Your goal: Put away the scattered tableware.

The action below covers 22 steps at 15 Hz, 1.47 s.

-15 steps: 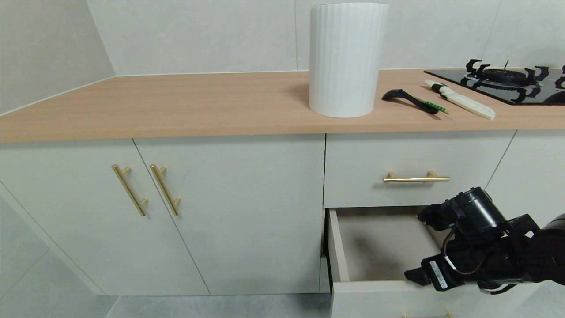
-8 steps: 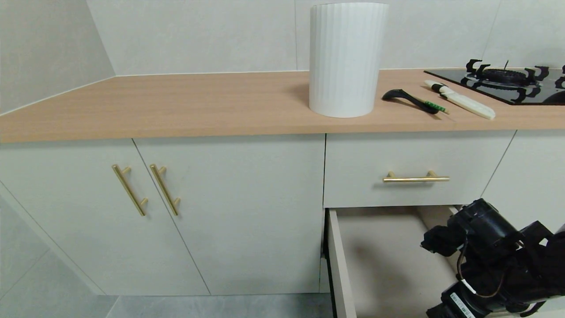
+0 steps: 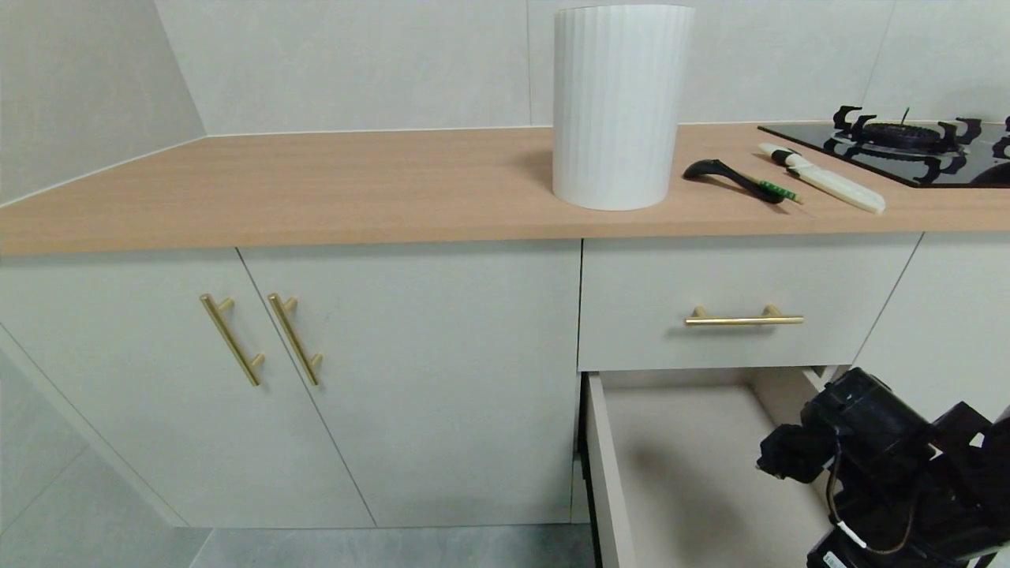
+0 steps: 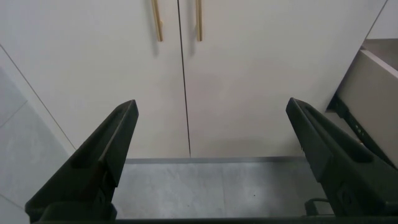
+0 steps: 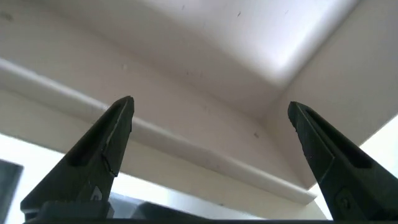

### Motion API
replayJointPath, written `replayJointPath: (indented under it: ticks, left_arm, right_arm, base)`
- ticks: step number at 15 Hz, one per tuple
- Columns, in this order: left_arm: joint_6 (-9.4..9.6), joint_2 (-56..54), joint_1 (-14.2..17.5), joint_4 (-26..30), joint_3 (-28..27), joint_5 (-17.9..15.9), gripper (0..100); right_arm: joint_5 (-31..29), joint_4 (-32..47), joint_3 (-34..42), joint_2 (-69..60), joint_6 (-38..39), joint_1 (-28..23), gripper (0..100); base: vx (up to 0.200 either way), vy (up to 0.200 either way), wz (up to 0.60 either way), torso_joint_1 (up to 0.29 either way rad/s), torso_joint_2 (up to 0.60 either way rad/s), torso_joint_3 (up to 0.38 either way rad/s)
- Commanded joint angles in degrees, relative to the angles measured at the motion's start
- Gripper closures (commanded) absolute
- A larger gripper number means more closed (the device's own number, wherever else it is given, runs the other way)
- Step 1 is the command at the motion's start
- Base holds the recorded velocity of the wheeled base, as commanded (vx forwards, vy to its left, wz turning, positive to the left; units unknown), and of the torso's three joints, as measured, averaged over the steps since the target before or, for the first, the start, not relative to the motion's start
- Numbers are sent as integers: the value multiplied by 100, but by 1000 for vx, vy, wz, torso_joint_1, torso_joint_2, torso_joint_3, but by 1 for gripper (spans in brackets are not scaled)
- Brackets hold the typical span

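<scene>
On the wooden counter (image 3: 316, 181) lie a black spoon (image 3: 714, 170), a green-patterned pair of chopsticks (image 3: 779, 192) and a white knife (image 3: 832, 187), to the right of a tall white ribbed container (image 3: 619, 106). Below them the lower drawer (image 3: 694, 473) stands pulled out, its pale inside bare. My right arm (image 3: 876, 465) hangs over the drawer's right side. My right gripper (image 5: 211, 155) is open, fingers wide apart, facing an inner corner of the drawer (image 5: 205, 74). My left gripper (image 4: 211, 155) is open and holds nothing, low before the cupboard doors (image 4: 249, 74).
A black gas hob (image 3: 907, 150) sits at the counter's far right. The upper drawer (image 3: 742, 304) is closed, with a gold handle (image 3: 744, 319). Two cupboard doors with gold handles (image 3: 260, 339) stand closed to the left. Grey tiled floor (image 4: 211, 193) lies below.
The lower drawer has slid farther out toward me, its front panel passing below the picture. My right arm has moved toward me with it.
</scene>
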Motion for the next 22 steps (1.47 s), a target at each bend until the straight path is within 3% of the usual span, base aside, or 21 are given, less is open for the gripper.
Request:
replayJointPath:
  ticks: [1, 5, 10, 16, 22]
  left_arm:
    - [0, 7, 0, -1, 0, 2, 0]
    - [0, 7, 0, -1, 0, 2, 0]
    - [0, 7, 0, -1, 0, 2, 0]
    - [0, 7, 0, -1, 0, 2, 0]
    - [0, 7, 0, -1, 0, 2, 0]
  right_arm:
    - [9, -58, -250, 19, 337, -32, 0]
    - [1, -585, -567, -113, 1347, -102, 0]
    - [-35, -1183, -549, -210, 1347, -401, 0]
    - [-87, -1218, -488, -333, 1312, -462, 0]
    - [-281, -1227, -488, -324, 1312, -462, 0]
  base:
    - [0, 0, 0, 0, 0, 0]
    - [0, 0, 0, 0, 0, 0]
    - [0, 0, 0, 0, 0, 0]
    - [0, 0, 0, 0, 0, 0]
    - [0, 0, 0, 89, -304, -256]
